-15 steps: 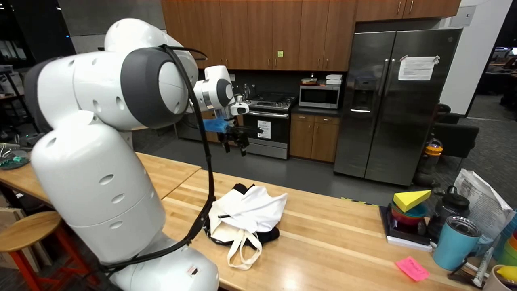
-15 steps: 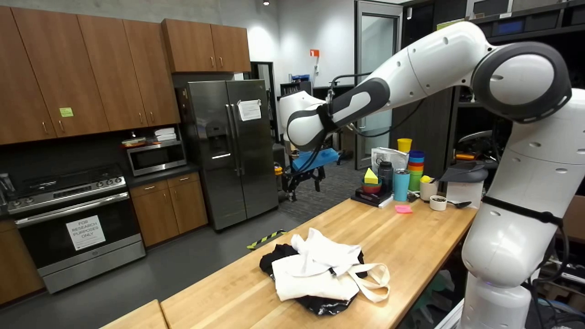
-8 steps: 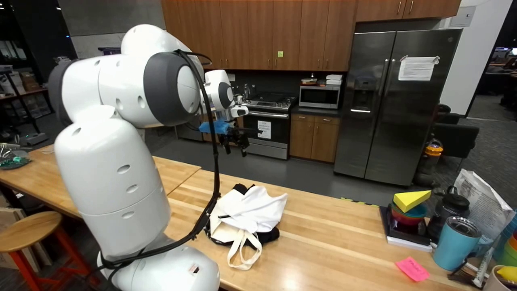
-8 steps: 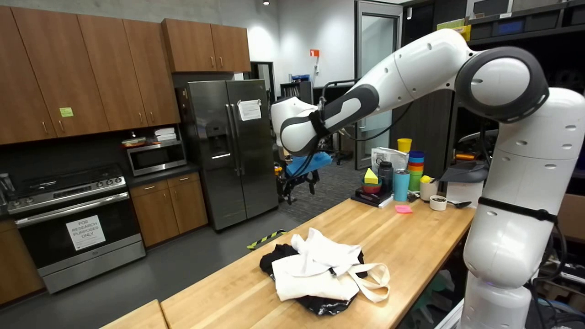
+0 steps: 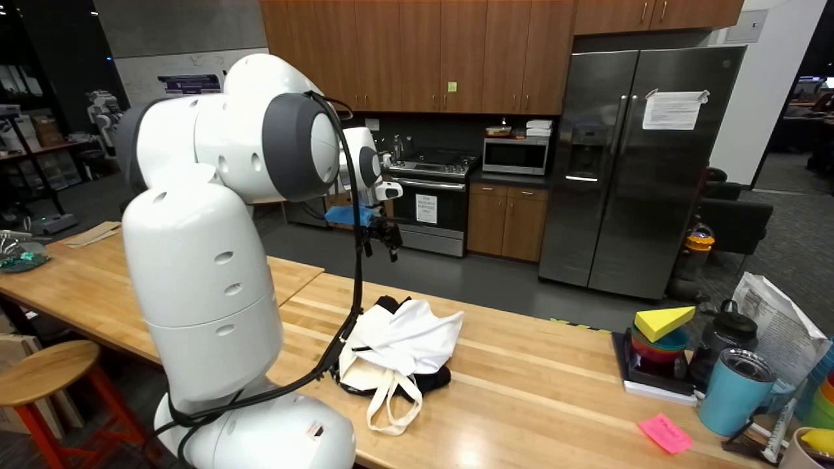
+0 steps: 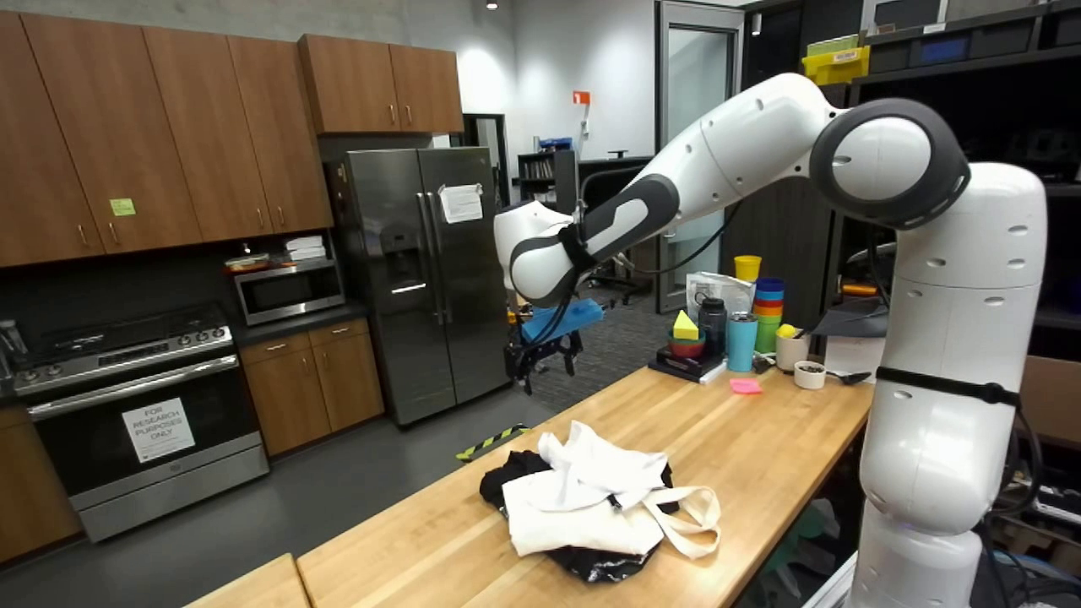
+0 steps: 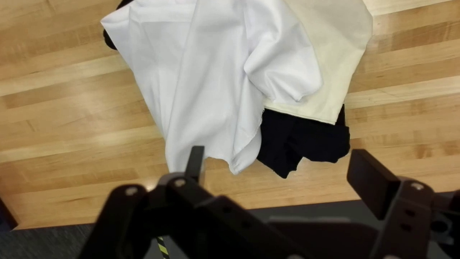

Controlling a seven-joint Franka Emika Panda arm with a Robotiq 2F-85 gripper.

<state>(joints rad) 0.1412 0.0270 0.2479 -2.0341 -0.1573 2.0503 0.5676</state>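
Gripper [image 7: 277, 163]: jaws spread wide, fingers [image 7: 373, 180] well apart. In both exterior views it hangs in the air, higher than the cloth pile [image 6: 583, 515] and apart from it. Blue covering [image 6: 562, 319] just above the jaws. Pile sits on the butcher-block table [image 5: 534, 391].

Layers: rumpled white cloth [image 7: 208, 72] on top, partly over a cream tote bag [image 7: 336, 54]; black fabric [image 7: 309, 138] underneath, sticking out past both. Tote's looped handles [image 6: 697, 517] trail onto the wood. In the wrist view the fingertips frame the pile's edge, near the table's rim.

Well away along the table: pink sticky note [image 5: 664, 433] lying flat, turquoise tumbler [image 5: 733, 404] upright, black bottle [image 5: 726, 335] just beside it. Yellow wedge [image 5: 661, 322] rests on stacked bowls [image 5: 655, 355], bowls on a dark slab [image 5: 629, 365].

Background: steel refrigerator [image 6: 393, 338], microwave [image 6: 291, 293] on the counter, range [image 6: 101, 439] with a paper sign on its oven door.
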